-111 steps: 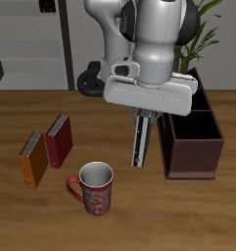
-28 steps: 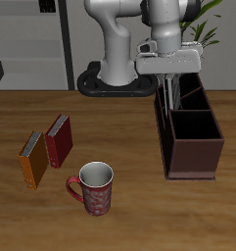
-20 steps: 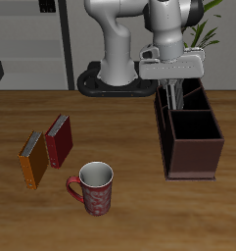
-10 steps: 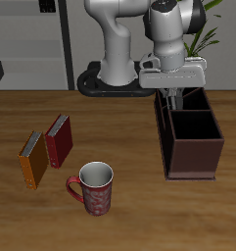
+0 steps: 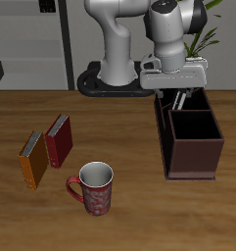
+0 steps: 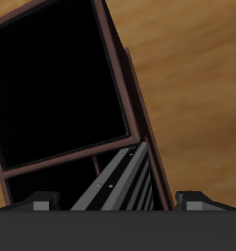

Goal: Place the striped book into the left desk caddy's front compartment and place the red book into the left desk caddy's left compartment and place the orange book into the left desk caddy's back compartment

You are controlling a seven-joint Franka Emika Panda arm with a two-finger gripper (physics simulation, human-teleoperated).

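The thin black-and-grey striped book (image 6: 119,181) stands inside the dark maroon-brown walled desk caddy (image 5: 193,147) near the tabletop's back edge. Gripper (image 5: 175,99) grip state cannot be determined. Risk: withdrawing while clamped would drag the book out.

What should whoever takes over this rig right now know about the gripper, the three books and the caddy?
Gripper: low over the left desk caddy, at its back end; whether it is open or closed is unclear.
Striped book: standing inside the caddy, directly below the gripper; which compartment is unclear, so check it.
Red book and orange book: side by side on the table near the mug, untouched.
Left: red book into the left compartment, orange book into the back compartment.
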